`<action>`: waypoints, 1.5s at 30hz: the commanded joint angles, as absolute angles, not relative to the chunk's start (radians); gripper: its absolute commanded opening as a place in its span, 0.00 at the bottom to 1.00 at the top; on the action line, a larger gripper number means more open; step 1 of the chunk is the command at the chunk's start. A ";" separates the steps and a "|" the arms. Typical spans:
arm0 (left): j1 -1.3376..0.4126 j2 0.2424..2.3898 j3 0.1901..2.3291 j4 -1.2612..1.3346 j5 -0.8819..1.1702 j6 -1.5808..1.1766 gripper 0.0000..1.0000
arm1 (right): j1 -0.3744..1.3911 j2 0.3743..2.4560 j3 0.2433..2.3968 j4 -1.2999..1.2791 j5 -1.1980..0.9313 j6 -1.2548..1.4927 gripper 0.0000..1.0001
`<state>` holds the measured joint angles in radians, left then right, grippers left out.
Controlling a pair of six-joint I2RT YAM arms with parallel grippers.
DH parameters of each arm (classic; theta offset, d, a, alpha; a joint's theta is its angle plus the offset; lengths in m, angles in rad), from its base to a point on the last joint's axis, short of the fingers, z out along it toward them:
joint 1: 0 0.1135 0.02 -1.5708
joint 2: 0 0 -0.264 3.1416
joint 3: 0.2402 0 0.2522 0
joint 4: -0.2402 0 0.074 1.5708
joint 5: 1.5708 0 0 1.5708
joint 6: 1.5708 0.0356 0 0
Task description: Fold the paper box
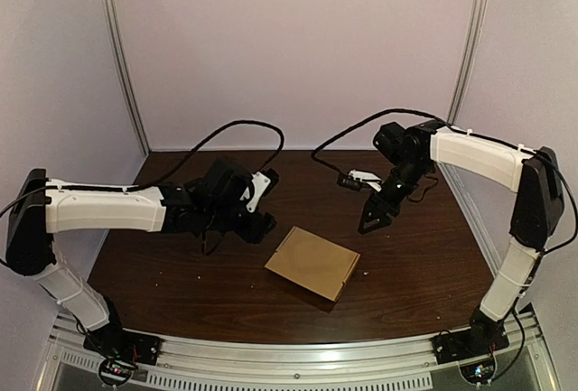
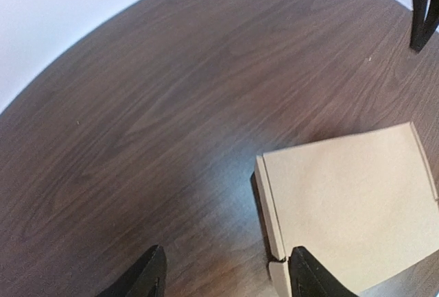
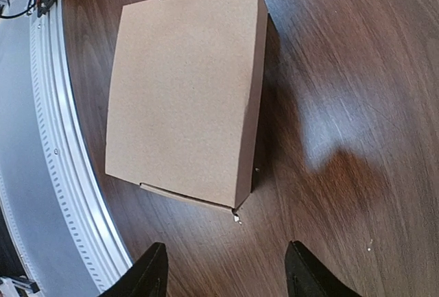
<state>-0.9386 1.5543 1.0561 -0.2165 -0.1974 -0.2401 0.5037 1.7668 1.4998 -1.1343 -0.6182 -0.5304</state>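
A flat, closed brown paper box lies on the dark wooden table, near the middle. The left wrist view has the box at lower right, and the right wrist view has the box from above with its lid down. My left gripper hovers to the left of the box, open and empty, one fingertip over bare wood and the other over the box's edge. Up and to the right of the box my right gripper also stands open, with nothing between its fingers.
A metal rail runs along the table's near edge, close to the box's front side. White walls enclose the back and sides. Small paper crumbs lie by the box's corner.
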 commanded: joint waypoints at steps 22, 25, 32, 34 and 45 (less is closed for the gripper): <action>-0.940 1.445 0.897 -0.268 -0.282 -0.311 0.63 | 0.524 2.086 1.590 -1.101 -0.857 -0.464 0.47; -0.939 1.446 0.896 -0.273 -0.283 -0.311 0.63 | 0.524 2.104 1.591 -1.100 -0.847 -0.446 0.43; -0.940 1.419 0.889 -0.280 -0.288 -0.309 0.63 | 0.521 2.139 1.600 -1.095 -0.818 -0.410 0.30; -0.941 1.407 0.880 -0.279 -0.291 -0.308 0.63 | 0.519 2.143 1.598 -1.094 -0.819 -0.406 0.29; -0.940 1.381 0.832 -0.251 -0.278 -0.316 0.63 | 0.492 2.162 1.596 -1.097 -0.838 -0.400 0.27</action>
